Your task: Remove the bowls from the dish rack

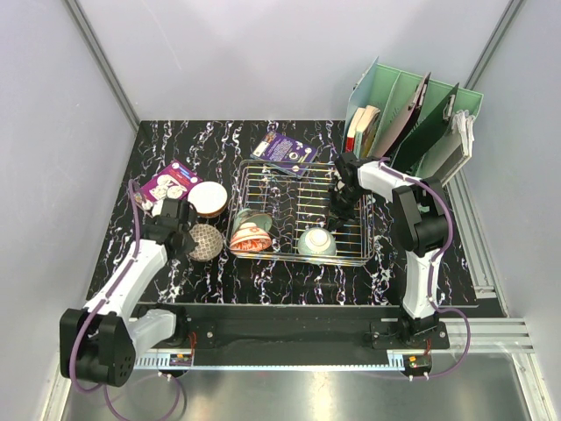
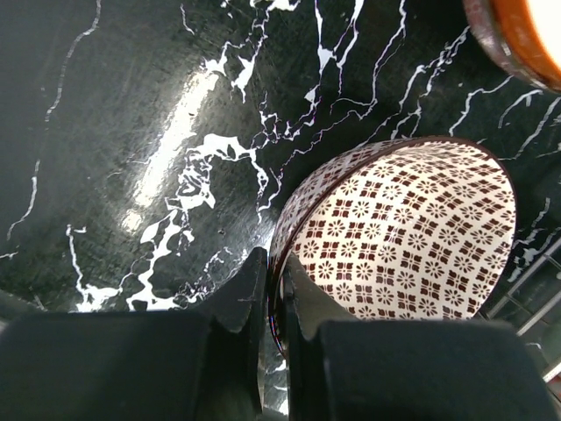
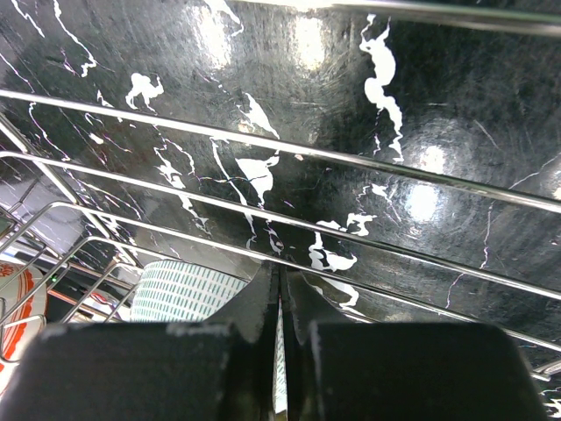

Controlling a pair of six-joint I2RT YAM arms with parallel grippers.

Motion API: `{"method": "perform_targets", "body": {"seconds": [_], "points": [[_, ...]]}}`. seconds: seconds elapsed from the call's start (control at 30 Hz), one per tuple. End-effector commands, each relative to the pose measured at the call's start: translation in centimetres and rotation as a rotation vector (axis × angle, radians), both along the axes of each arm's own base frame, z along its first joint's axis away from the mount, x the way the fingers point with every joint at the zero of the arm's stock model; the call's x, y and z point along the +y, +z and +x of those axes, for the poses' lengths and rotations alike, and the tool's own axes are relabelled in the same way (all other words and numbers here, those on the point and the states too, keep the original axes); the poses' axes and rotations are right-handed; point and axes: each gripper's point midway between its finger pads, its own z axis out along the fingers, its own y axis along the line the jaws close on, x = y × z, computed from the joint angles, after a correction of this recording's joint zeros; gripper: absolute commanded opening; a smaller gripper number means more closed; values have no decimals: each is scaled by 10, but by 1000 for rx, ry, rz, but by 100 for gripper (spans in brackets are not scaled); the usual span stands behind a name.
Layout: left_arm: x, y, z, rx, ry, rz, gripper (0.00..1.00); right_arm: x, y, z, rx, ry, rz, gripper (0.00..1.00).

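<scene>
The chrome wire dish rack [image 1: 351, 230] stands mid-table. In it are a red floral bowl [image 1: 250, 238], a greenish bowl [image 1: 244, 217] behind it, and a pale green patterned bowl [image 1: 316, 243]. My left gripper [image 1: 189, 235] is left of the rack, shut on the rim of a brown-and-white patterned bowl [image 1: 205, 242], one finger inside and one outside [image 2: 275, 282]; the bowl [image 2: 403, 228] is at table level. An orange-and-cream bowl [image 1: 208, 198] sits just behind it [image 2: 526, 35]. My right gripper [image 1: 338, 198] is shut and empty over the rack's right half [image 3: 280, 285], above its wires [image 3: 351, 158]. The green patterned bowl [image 3: 184, 289] and the red floral bowl [image 3: 17, 303] show low left.
A mint-green file organizer [image 1: 412, 123] with books and clipboards stands at the back right, close to my right arm. A purple packet [image 1: 285, 151] lies behind the rack and another [image 1: 169, 184] at the back left. Grey walls enclose the black marble table [image 1: 263, 281].
</scene>
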Motion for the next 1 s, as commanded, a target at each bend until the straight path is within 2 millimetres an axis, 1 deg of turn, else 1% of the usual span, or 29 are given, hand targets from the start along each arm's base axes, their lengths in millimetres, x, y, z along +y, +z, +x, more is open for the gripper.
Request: {"method": "perform_targets", "body": {"seconds": [0.0, 0.2, 0.23, 0.4, 0.43, 0.5, 0.63, 0.67, 0.73, 0.87, 0.93, 0.97], "points": [[-6, 3, 22, -85, 7, -33, 0, -9, -1, -15, 43, 34, -57, 4], [-6, 1, 27, -86, 1, -28, 0, -10, -1, -15, 46, 35, -60, 4], [-5, 0, 27, -83, 3, -24, 0, -10, -1, -15, 44, 37, -64, 6], [-1, 0, 31, -65, 16, 0, 0, -12, 0, -15, 38, 38, -70, 22], [0, 0, 30, -57, 25, 9, 0, -12, 0, -15, 34, 42, -72, 28], [2, 0, 28, -39, 37, 13, 1, -14, 0, -15, 32, 43, -77, 30], [6, 7, 28, -60, 57, 29, 16, -13, -2, -19, 44, 45, -72, 33], [7, 10, 28, -68, 59, 34, 25, -13, -1, -19, 45, 42, -71, 33], [9, 13, 29, -72, 55, 45, 33, -13, -1, -18, 42, 39, -73, 34], [10, 10, 28, -46, 50, 56, 35, -12, 2, -15, 30, 37, -72, 40], [11, 12, 27, -46, 50, 61, 39, -12, 4, -12, 23, 28, -71, 41], [11, 16, 27, -64, 50, 60, 42, -12, 5, -12, 22, 28, -72, 41]]}}
